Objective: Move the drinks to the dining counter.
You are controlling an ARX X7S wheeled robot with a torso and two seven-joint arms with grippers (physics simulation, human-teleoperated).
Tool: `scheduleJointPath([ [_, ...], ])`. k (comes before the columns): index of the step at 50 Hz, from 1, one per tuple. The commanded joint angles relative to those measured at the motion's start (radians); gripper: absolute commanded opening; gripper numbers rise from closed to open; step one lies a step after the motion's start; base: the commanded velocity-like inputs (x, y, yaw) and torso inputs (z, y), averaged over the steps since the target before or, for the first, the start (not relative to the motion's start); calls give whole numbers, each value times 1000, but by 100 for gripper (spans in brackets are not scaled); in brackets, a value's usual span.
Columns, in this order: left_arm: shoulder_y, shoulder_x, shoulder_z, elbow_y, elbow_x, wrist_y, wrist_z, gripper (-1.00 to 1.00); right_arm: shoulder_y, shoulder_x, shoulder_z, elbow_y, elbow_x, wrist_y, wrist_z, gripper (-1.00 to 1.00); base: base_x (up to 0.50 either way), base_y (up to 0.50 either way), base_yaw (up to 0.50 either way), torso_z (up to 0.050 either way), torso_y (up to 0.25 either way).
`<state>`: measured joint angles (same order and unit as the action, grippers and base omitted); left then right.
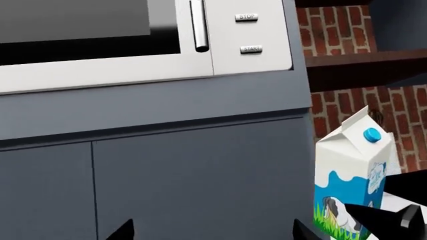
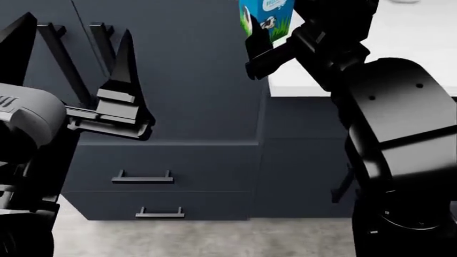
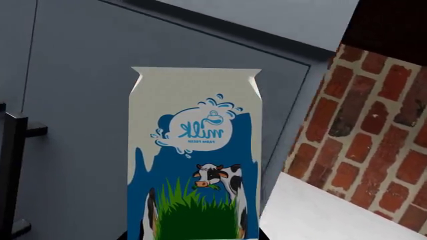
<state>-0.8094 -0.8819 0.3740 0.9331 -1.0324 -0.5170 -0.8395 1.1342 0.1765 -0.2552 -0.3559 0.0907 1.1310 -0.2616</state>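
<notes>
Milk carton (image 2: 266, 19), top centre of the head view, sits gripped in the right hand (image 2: 275, 45); left hand (image 2: 78, 59) gapes wide, holding nothing, upper left.

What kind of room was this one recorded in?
Most likely a simulated kitchen: a built-in microwave with STOP and START buttons sits above dark grey cabinets, beside a brick wall, and the right claw holds a milk carton.

A white-topped counter (image 2: 400, 48) runs along the brick wall (image 3: 373, 115) beside the tall dark grey cabinet (image 2: 192, 80) — its front panel is dark grey too. Whether the milk carton (image 3: 195, 165) rests on it cannot be told.
</notes>
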Motion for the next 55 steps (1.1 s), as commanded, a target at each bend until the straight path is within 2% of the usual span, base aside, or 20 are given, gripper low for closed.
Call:
scheduleJointPath([
  [1,0,-1,3,-2,2,2,-2,100,2,8,-12,-3,-14,-13,1,-100,0,500,0,0,0],
  [30,-12,-7,-4,5,-23,24,11,100,25,23,-47,7,-9,2,8,-100,0,500,0,1,0],
  [55,-17,-18,8,12,-4,1,-31,100,13,27,-36,-6,6,1,18,-100,-1,500,0,0,0],
])
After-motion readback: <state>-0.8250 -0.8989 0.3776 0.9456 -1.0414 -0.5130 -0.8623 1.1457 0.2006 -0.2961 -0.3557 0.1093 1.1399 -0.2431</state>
